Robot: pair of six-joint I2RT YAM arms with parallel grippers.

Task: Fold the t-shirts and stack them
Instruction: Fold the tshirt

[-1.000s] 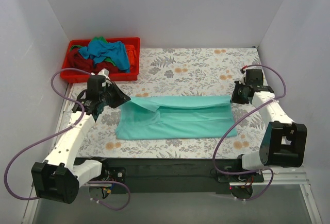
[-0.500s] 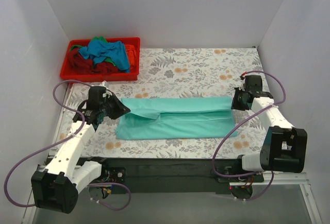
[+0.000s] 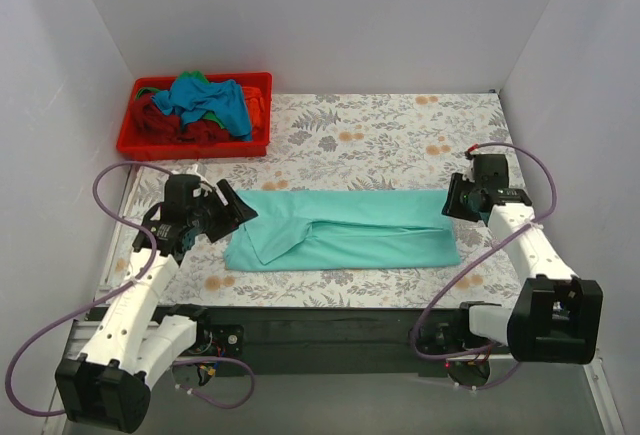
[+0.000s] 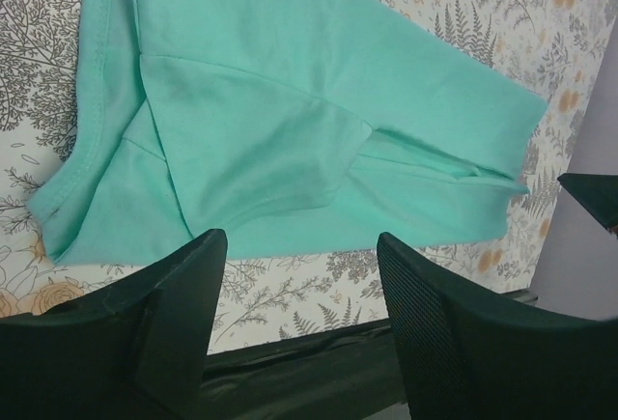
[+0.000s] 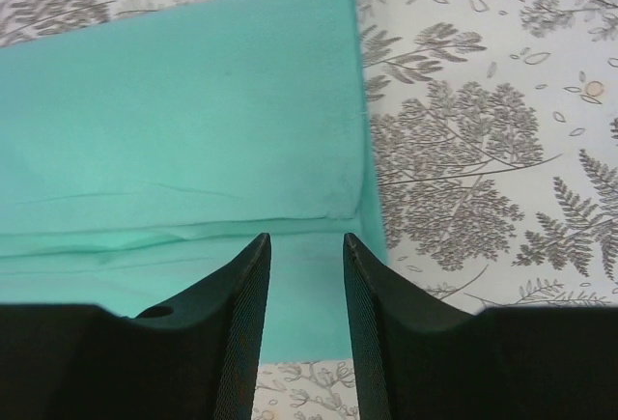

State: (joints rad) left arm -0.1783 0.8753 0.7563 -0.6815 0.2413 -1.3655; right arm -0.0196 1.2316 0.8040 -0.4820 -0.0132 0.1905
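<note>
One mint-teal t-shirt (image 3: 345,230) lies mid-frame in top view, folded lengthwise into a band. L gripper (image 3: 240,210) sits at its left end, R gripper (image 3: 447,200) at its right; both have jaws apart & empty. Risk: loose sleeve flap at left bunches if next pinch catches top layer only. Other t-shirts (image 3: 205,103) sit in red bin (image 3: 125,143), upper left.

surface: floral-print table (image 3: 400,125) | near centre: mint-teal t-shirt (image 3: 350,233), folded lengthwise, lying flat | far-left corner: red plastic bin (image 3: 150,148)
</note>
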